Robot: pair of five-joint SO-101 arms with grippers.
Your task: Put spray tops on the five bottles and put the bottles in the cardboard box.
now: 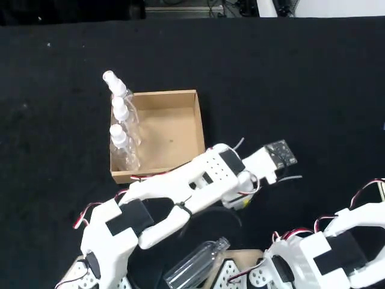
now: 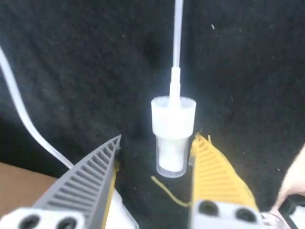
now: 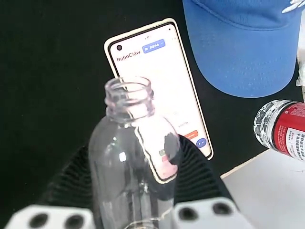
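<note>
The bench (image 1: 313, 78) is covered in matte black cloth. On it stands the cardboard box (image 1: 171, 129), a shallow open square of plain brown board. Three capped bottles (image 1: 123, 129) of clear plastic with white sprayers stand in a row along one of its walls, the farthest seeming to lean over the rim.

The left end effector (image 2: 158, 143) is spread open over a spray top (image 2: 173, 129). This is a white ribbed collar with a translucent cover and a thin straight dip tube, lying on the cloth. One ribbed grey finger stands apart from it. The yellow finger is just beside the collar; contact is hard to judge. A second thin white tube (image 2: 19, 102) curves past and is cut off at the edge.

The right end effector (image 3: 138, 186) clamps an uncapped bottle (image 3: 128, 143) between black ribbed jaws. It is clear and round-shouldered, with a threaded open neck and its base out of frame. Behind it are a glossy phone (image 3: 157, 76), a blue fabric cap (image 3: 243, 43) and a red-labelled bottle (image 3: 283, 131), the last two partly cropped.
</note>
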